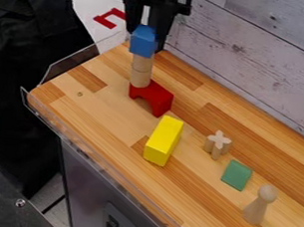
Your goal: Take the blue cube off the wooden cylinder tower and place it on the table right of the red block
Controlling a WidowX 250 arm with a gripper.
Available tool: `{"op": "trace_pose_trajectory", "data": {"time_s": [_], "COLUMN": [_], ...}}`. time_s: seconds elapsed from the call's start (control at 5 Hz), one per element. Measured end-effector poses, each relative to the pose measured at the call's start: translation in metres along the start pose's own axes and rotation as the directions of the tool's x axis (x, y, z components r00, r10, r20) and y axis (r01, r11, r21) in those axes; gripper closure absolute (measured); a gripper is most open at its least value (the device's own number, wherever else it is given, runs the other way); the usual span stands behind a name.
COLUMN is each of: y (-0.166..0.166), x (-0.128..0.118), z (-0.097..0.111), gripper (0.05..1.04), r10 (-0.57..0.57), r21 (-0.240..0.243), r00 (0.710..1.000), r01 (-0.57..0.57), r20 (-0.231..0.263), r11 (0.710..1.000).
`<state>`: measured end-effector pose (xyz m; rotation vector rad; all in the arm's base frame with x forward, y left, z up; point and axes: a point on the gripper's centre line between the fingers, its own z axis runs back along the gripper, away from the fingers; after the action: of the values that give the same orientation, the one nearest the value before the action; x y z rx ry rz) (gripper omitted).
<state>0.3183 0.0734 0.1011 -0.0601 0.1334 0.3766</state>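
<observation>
Blue block [143,41], upright, seemingly atop stacked pale cylinders [141,70]

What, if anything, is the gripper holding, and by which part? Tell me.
It cannot be told: the gripper is at the blue block atop the stack, but contact is unclear.

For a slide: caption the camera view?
Gripper at a blue block above wooden cylinders and a red arch, yellow block nearby.

The 12 o'clock cube [143,41] is coloured blue; arch [157,97], red; long block [163,141], yellow; 4 o'clock tile [237,175], green. The table [102,108] is striped tan and brown.
</observation>
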Motion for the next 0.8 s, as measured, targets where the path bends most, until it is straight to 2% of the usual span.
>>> {"op": "trace_pose_trajectory", "data": {"time_s": [0.4,0.8], "y": [-0.005,-0.055], "x": [0.0,0.009], "z": [0.001,0.04], "gripper": [0.539,0.539], "r10": [-0.03,-0.183], "r21": [0.02,0.094], "r00": [0.999,0.976], "r01": [0.03,0.173], "r20": [0.013,0.117], "r11": [0.999,0.98]}}
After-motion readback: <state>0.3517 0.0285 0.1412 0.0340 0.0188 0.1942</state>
